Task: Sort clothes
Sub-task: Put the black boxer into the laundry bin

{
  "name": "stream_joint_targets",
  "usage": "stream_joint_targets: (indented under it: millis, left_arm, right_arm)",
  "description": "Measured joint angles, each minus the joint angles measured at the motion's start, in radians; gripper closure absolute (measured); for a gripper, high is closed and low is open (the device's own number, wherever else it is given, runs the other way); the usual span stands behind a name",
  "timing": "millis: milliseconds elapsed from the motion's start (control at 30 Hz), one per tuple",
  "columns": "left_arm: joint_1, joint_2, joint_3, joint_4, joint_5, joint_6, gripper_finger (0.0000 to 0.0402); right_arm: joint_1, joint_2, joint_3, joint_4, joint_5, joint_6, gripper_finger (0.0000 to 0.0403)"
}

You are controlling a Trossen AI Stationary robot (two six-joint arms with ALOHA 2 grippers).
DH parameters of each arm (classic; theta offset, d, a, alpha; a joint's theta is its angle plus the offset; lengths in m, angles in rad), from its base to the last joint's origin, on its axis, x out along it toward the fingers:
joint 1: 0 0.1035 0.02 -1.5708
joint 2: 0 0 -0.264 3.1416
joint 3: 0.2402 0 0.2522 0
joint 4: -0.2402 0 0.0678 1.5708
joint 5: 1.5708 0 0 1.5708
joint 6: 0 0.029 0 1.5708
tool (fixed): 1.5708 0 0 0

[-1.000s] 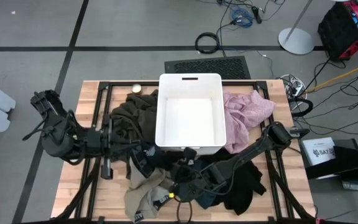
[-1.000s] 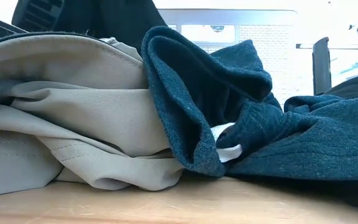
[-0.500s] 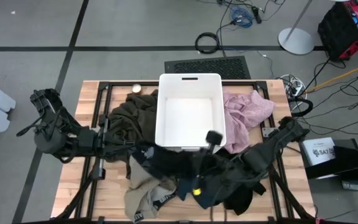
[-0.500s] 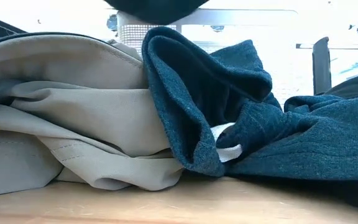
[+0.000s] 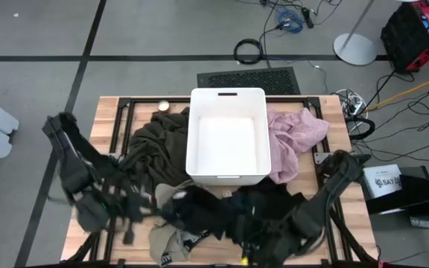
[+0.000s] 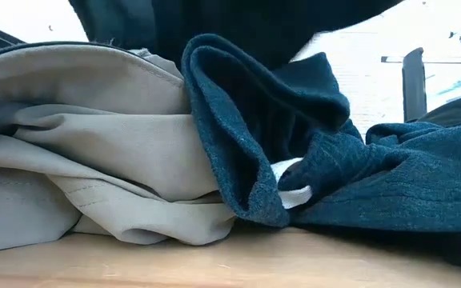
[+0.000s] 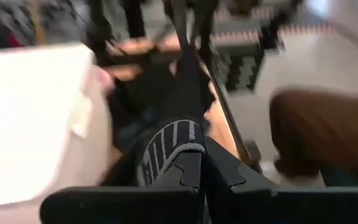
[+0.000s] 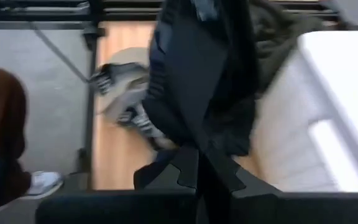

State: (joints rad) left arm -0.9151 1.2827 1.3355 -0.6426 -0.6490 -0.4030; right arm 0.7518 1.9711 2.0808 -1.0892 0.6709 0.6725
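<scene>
Shifted toward the table's front edge since half a second ago, both arms; pulled away from the front rim of the white bin (image 5: 228, 177), the right gripper (image 8: 199, 163); lowered, the left gripper (image 7: 191, 163). Clamped narrow in both cases, each pair of fingers pinching the same black garment (image 5: 199, 212). Seen from the left wrist as dark cloth with grey markings (image 7: 169, 146) drawn taut away from the fingertips; seen from the right wrist as a long dark fold (image 8: 197, 81) hanging from the pinch. Held off the table between the two grippers, just in front of the bin, above the rest of the pile. Draped across the top of the low view as well, over the navy-teal garment (image 6: 334, 184), which lies crumpled on the wood against the beige garment (image 6: 94, 160). Visible from above at the front edge, that beige piece's lettered waistband (image 5: 171, 242). Heaped left of the bin and touching its wall, the dark olive garment (image 5: 151, 141); bunched against the bin's right wall, the pale pink garment (image 5: 296, 134). Nothing inside the bin. Beyond the wooden table (image 5: 110, 112), on the floor, a person's leg in brown trousers (image 7: 316, 130) and a pale shoe (image 8: 42, 183).
</scene>
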Motion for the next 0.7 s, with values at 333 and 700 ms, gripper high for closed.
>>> stream_joint_targets:
  millis: [333, 700]
  left_arm:
    - [0.050, 0.347, 0.000, 0.193, 0.033, 0.071, 0.0395]
    - [0.075, 0.418, 0.000, 0.114, 0.061, -0.002, 0.0395]
  right_arm:
    - [-0.002, 0.217, -0.010, 0.390, 0.051, -0.340, 0.0403]
    - [-0.079, 0.320, -0.011, 0.342, 0.113, -0.370, 0.0403]
